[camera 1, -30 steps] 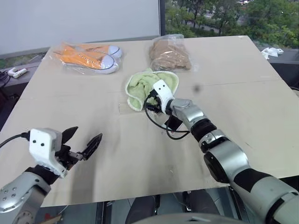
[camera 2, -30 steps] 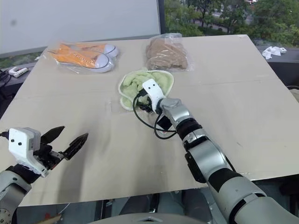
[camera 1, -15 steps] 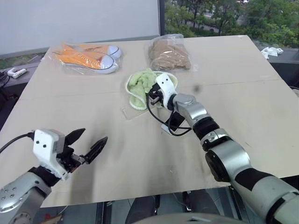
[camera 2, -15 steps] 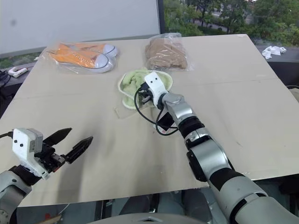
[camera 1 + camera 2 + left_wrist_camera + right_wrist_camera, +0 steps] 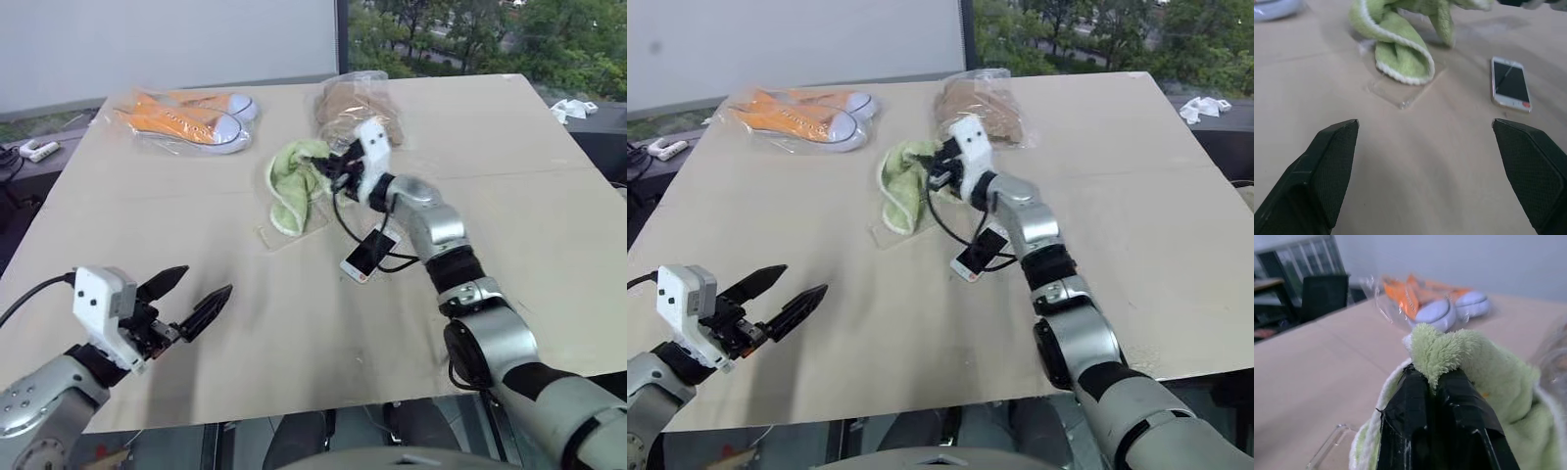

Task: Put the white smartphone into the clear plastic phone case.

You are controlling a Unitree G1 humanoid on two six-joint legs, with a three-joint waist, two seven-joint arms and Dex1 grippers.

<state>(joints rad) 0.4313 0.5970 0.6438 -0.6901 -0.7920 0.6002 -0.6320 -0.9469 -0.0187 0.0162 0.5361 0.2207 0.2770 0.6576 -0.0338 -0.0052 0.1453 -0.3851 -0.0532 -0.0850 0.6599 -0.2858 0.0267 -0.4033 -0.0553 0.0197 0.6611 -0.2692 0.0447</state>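
Right hand [image 5: 942, 168] is pinched on the green towel [image 5: 898, 181], lifting it near frame centre. Left hand [image 5: 193, 299] idles wide open, lower left. White smartphone [image 5: 368, 255] lies bare beside the clear plastic phone case [image 5: 291, 231] on the tabletop [image 5: 509, 206], so insertion isn't started.

The right gripper [image 5: 328, 164] has lifted the green towel [image 5: 290, 181], seemingly uncovering part of the clear plastic phone case.

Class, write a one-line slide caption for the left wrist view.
Open left end effector faces the green towel draped over the clear plastic phone case, white smartphone alongside.
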